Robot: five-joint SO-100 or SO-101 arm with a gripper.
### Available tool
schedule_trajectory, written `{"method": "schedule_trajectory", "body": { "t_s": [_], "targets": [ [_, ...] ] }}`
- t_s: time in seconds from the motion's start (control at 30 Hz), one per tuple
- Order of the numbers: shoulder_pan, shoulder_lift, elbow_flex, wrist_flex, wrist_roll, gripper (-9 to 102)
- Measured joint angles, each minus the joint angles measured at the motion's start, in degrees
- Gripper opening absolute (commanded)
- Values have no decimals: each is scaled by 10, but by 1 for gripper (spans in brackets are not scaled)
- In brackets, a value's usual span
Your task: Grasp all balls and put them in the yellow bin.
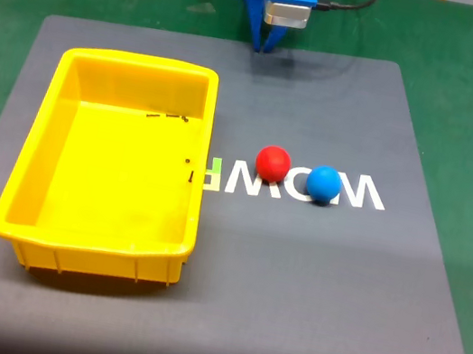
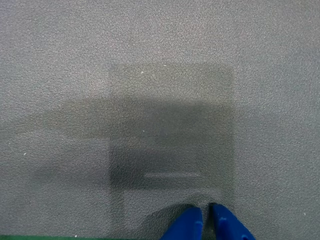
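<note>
At centre frame of the fixed view, the red ball [image 1: 273, 163] and blue ball [image 1: 323, 184] sit close together, right of the yellow bin [image 1: 29, 159]. Top centre, the gripper [image 2: 207, 220] rests nearly closed and empty; reaching for one ball could likely nudge the other rolling.

- Fixed view: high, facing the arm [image 1: 277, 1] at top centre; covers the whole grey mat [image 1: 292, 279].
- Wrist view: close, looking down; gripper [image 2: 207, 212] at bottom edge.
- Shared: the mat's far edge.
</note>
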Motion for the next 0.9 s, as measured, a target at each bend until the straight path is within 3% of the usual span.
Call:
{"method": "schedule_trajectory", "body": {
  "t_s": [0.6,0.73,0.9],
  "targets": [
    [0,0,0,0,12,1],
    [0,0,0,-1,14,24],
    [25,0,0,-47,2,30]
  ]
}}
